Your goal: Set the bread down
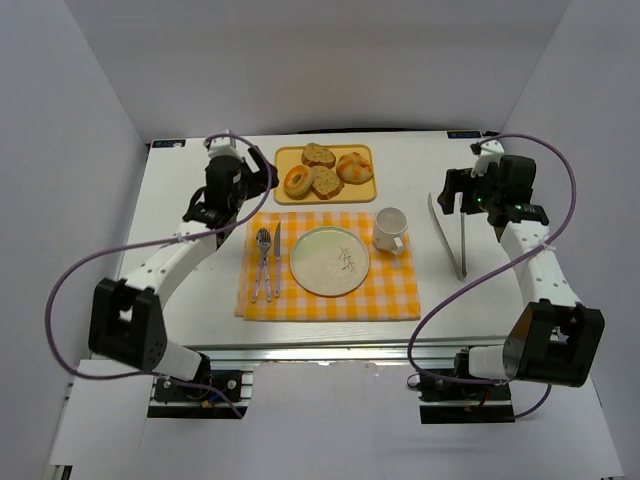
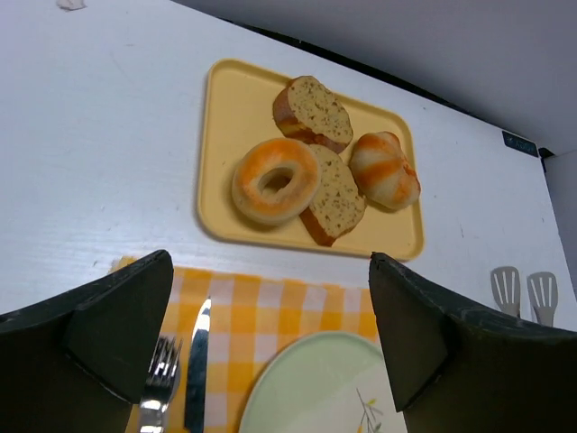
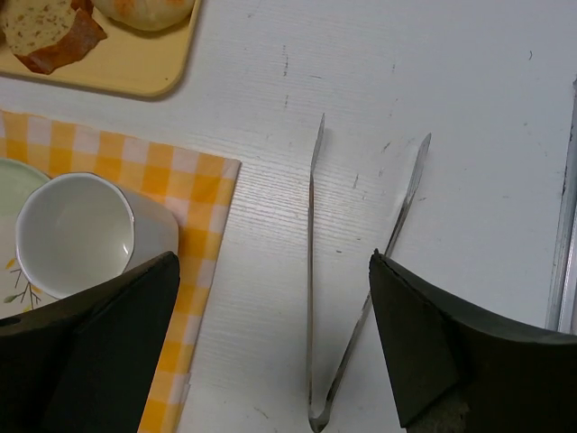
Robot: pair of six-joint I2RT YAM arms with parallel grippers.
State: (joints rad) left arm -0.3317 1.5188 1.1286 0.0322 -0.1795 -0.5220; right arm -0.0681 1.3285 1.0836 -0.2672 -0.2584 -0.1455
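- The bread lies at the back of the white counter [image 1: 180,200], on a shallow rectangular yellow tray [image 2: 225,108]. There are 4 pieces, packed close together.
- A golden ring-shaped bagel [image 2: 275,180] sits at the tray's front left.
- The rear seeded slice [image 2: 313,110], brown-crusted, lies behind the bagel. The front seeded slice [image 2: 335,194] rests against the bagel's right side.
- A round glazed bun with orange streaks [image 2: 385,170] fills the tray's right part, touching the front slice.
- Just in front of the tray lies a yellow-and-white checked cloth [image 1: 390,290]. It carries a pale green round plate [image 1: 329,261], a white ceramic mug [image 1: 389,229] at the plate's right, and a silver fork [image 2: 160,379] and table knife [image 2: 198,361] at its left.
- Long metal tongs [image 3: 311,271] lie on the bare counter right of the cloth, arms splayed.
- The left claw [image 2: 269,271] is spread wide and pinching nothing, hovering near the tray's left edge.
- The right claw [image 3: 272,271] is also spread and empty, above the tongs and beside the mug.
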